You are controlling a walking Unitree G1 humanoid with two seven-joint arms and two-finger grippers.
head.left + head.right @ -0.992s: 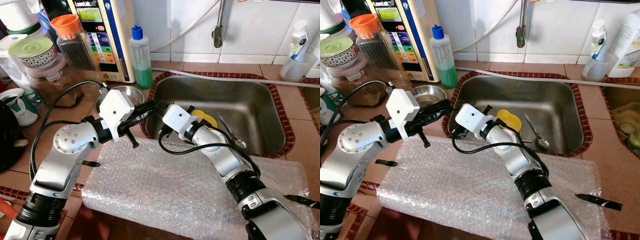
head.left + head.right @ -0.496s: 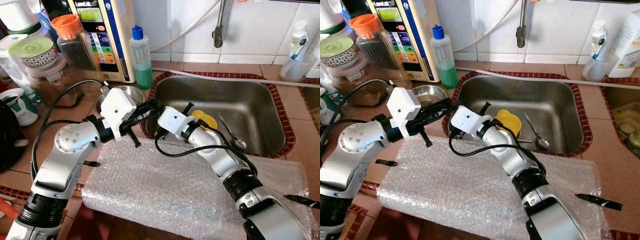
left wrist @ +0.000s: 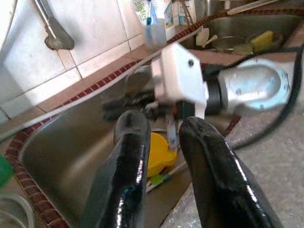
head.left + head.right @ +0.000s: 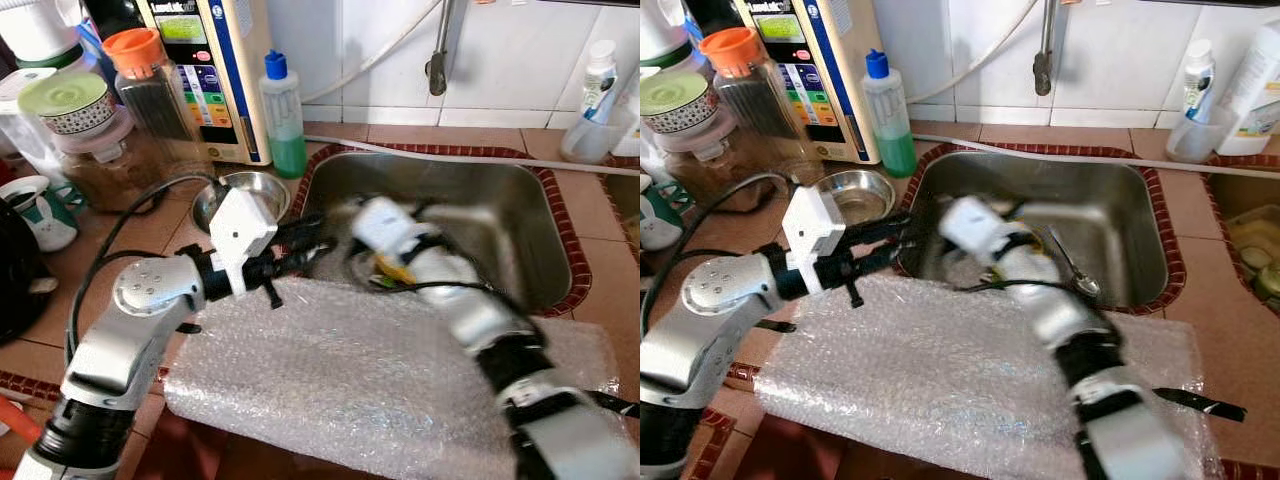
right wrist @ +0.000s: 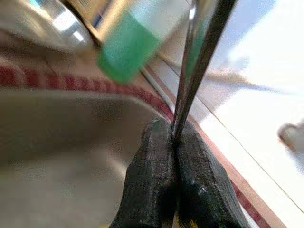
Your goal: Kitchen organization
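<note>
Utensil handle (image 5: 199,52) — pinched by right end effector (image 5: 173,142).

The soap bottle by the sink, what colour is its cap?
Blue. The soap bottle shows best in the right eye view.

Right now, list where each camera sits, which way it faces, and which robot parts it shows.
Left eye, on the head: looks down at the sink, both arms in view.
Right eye, beside it: same scene, bubble wrap in front.
Left wrist: looks along the open left gripper into the sink at the yellow object and the right arm.
Right wrist: right gripper pinches a thin metal utensil.
Shared: sink and green bottle.
</note>
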